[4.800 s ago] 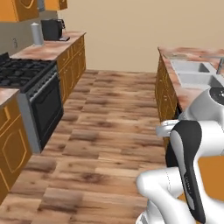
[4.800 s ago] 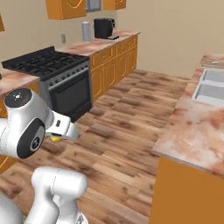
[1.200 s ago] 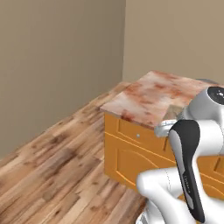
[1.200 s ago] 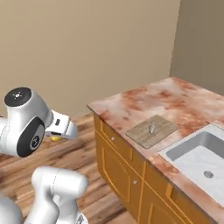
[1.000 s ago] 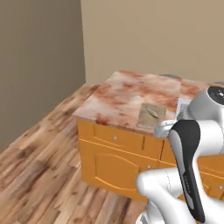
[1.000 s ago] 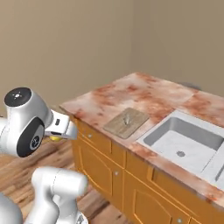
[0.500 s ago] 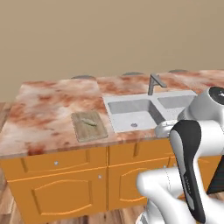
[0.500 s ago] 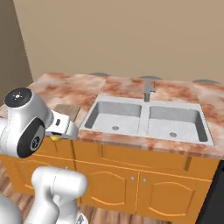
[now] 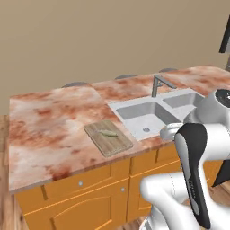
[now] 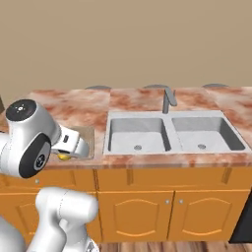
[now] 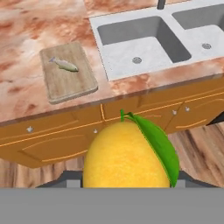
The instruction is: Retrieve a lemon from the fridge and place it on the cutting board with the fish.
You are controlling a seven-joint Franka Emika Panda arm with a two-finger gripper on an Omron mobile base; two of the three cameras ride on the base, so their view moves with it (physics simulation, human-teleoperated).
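My gripper (image 11: pixel 127 180) is shut on the lemon (image 11: pixel 124 159), a yellow fruit with a green leaf that bulks large at the bottom of the hand view. In the right base view the lemon (image 10: pixel 63 157) peeks out under the hand at the counter's front edge. The cutting board (image 11: pixel 72 85) lies on the marble counter left of the sink, with the slender greenish fish (image 11: pixel 64 64) on its far part. The board (image 9: pixel 110 141) and fish (image 9: pixel 108 133) also show in the left base view, well left of my hand. The fridge is out of view.
A double-basin sink (image 9: pixel 146 114) with a grey faucet (image 9: pixel 157 84) sits right of the board. Orange cabinet doors and drawers (image 11: pixel 57 138) run below the counter (image 9: pixel 45 121), above a wooden floor. A beige wall stands behind the counter.
The whole picture has shifted: the base has moved, so the counter with sink and board now sits squarely ahead and closer. The arm keeps its pose with the lemon held.
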